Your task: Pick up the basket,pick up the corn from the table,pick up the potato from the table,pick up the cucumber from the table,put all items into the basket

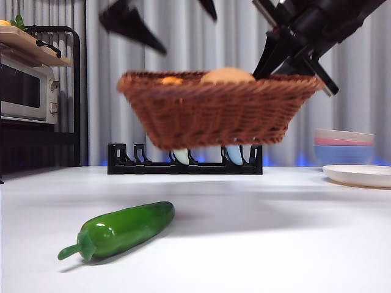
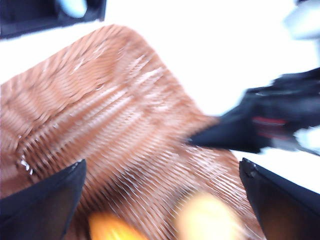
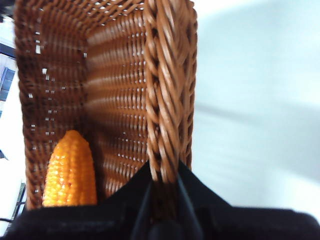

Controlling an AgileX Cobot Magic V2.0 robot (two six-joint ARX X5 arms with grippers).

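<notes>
A mock kitchen set up for robot trials: a microwave oven (image 1: pixel 25 91) sits in a black rack under a wooden shelf (image 1: pixel 27 44), a black dish rack (image 1: pixel 184 162) and stacked plates (image 1: pixel 346 146) stand on the white table (image 1: pixel 256 244), and grey curtains (image 1: pixel 183 91) close off the back.

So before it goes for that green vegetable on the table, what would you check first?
1. Right claw shut on the basket rim: ok.
2. Basket held off the table: ok.
3. Corn inside basket: ok.
4. Potato inside basket: ok.
5. Cucumber lying free on the table, nothing on it: ok.
6. Left claw open and empty above the basket: ok.
</notes>
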